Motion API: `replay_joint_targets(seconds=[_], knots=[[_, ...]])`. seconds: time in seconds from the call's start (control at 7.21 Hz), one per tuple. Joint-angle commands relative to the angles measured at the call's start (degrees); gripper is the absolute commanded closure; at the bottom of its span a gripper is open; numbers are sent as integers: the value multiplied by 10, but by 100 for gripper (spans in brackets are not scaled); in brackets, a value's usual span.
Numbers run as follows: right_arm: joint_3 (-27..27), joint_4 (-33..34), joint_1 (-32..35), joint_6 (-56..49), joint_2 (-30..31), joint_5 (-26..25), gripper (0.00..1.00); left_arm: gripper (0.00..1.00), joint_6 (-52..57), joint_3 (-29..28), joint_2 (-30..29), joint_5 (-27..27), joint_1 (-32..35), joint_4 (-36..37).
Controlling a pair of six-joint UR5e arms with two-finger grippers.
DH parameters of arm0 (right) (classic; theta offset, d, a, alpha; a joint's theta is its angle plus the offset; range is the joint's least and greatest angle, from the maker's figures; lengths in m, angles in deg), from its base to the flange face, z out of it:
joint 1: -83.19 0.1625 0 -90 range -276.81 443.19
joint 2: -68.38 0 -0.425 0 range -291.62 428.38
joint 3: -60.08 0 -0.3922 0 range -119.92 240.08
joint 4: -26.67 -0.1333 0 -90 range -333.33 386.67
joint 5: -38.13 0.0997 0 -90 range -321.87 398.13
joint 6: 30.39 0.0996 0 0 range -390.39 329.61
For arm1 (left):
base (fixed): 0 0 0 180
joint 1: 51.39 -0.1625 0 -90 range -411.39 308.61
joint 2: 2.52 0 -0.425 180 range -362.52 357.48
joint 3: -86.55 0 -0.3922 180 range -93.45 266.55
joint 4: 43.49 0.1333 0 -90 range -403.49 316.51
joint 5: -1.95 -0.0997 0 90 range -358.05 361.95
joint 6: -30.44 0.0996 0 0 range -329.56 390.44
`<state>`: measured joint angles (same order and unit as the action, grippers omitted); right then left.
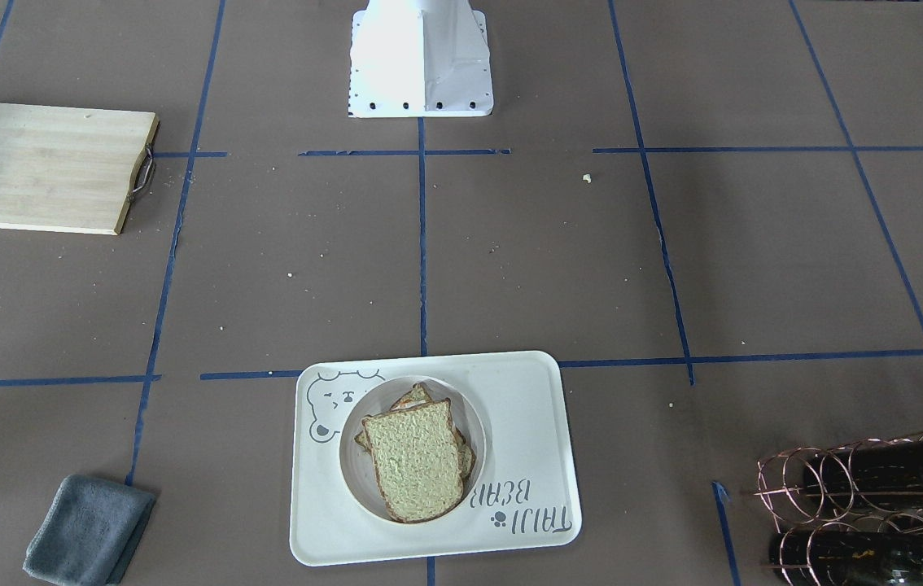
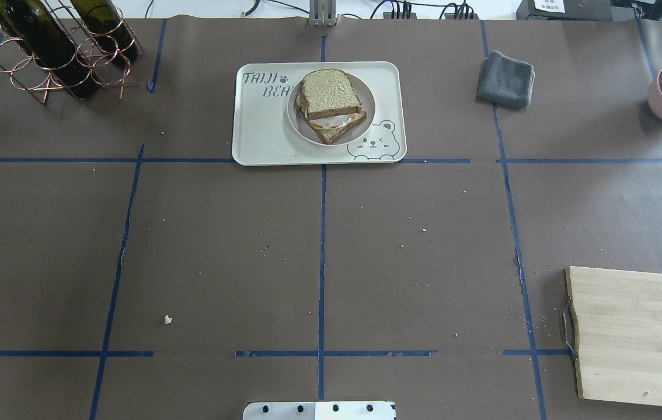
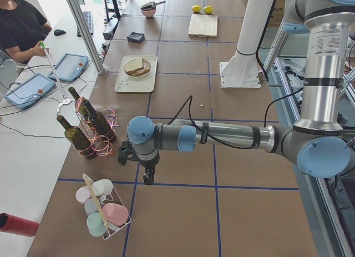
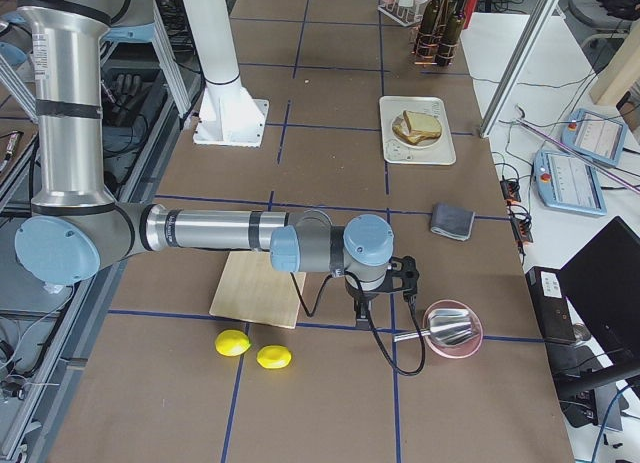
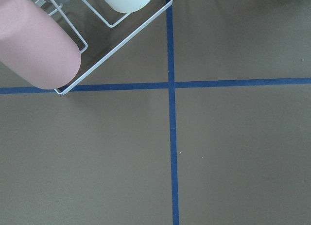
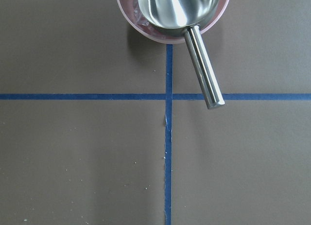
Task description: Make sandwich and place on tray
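Sandwich on the tray
Left gripper and right gripper hang well off the tray; both are empty; whether open or closed we cannot tell.

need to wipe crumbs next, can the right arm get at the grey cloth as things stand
Probably yes. The right hand hangs beside the pink bowl, and the grey cloth lies in the open, apart from the tray, with nothing between them.

1 tray, 1 round plate, 2 bread slices, 1 cutting board, 1 grey cloth, 2 lemons, 1 pink bowl, 1 metal scoop, 1 wire bottle rack, 1 cup rack, 2 robot arms.
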<state>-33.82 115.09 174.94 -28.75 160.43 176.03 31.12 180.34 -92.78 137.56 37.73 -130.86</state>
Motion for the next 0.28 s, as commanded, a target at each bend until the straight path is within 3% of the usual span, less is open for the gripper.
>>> replay_joint_targets(seconds=[0.0,0.14], knots=[[-2,0,0,0,-1,0,0,0,0,1,-1,0,0,0],[-2,0,0,0,-2,0,0,0,0,1,-2,0,0,0]])
